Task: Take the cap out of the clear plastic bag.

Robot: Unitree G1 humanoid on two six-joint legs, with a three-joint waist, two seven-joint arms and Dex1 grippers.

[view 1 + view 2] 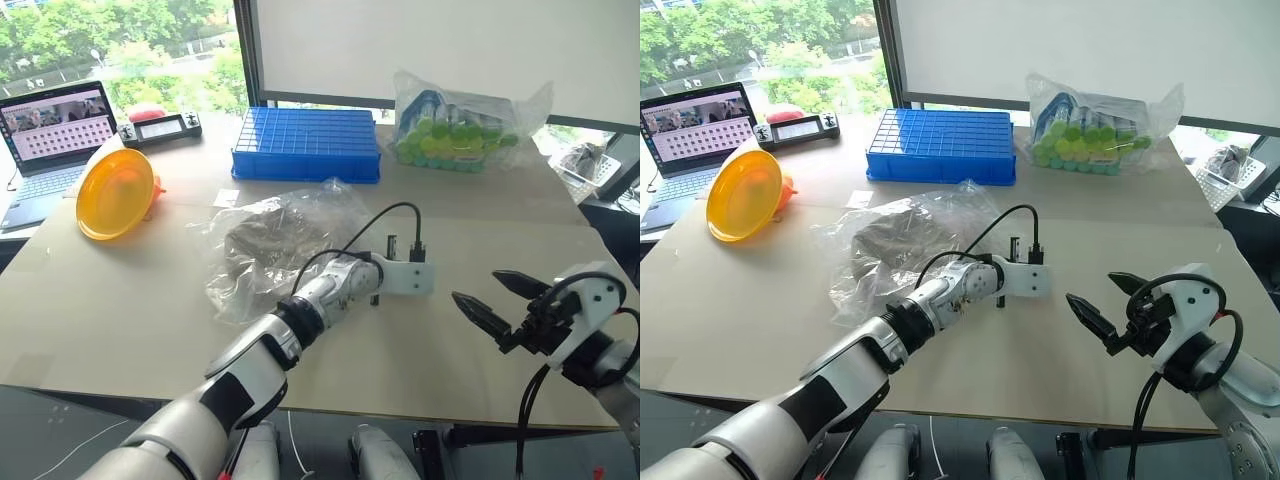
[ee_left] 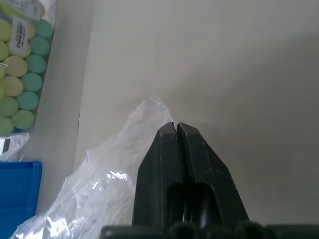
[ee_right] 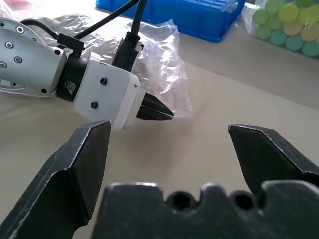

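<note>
My left gripper (image 2: 176, 127) is out over the middle of the table (image 1: 120, 320). Its 2 black fingers are pressed tight together, tip to tip. They sit at the right edge of the clear plastic bag (image 1: 285, 245). I cannot tell if a bit of the thin film is pinched between them or if they just touch it.

The bag lies crinkled and flat on the table, just past my left wrist. The cap (image 1: 268, 243) is inside it. It looks like a dark, soft lump through the shiny plastic, near the middle of the bag.

My right gripper (image 1: 495, 296) hangs above the near right part of the table, well apart from the bag. Its 2 fingers are spread wide and hold nothing. They point across toward my left gripper.

Behind the bag sits a blue tray (image 1: 307, 146) with lots of little squares. To the right of it is another clear bag full of green-topped things (image 1: 455, 128). On the left side of the table an orange plate (image 1: 113, 193) leans up on its edge. Beside it is an open laptop (image 1: 55, 140) with its screen on.
</note>
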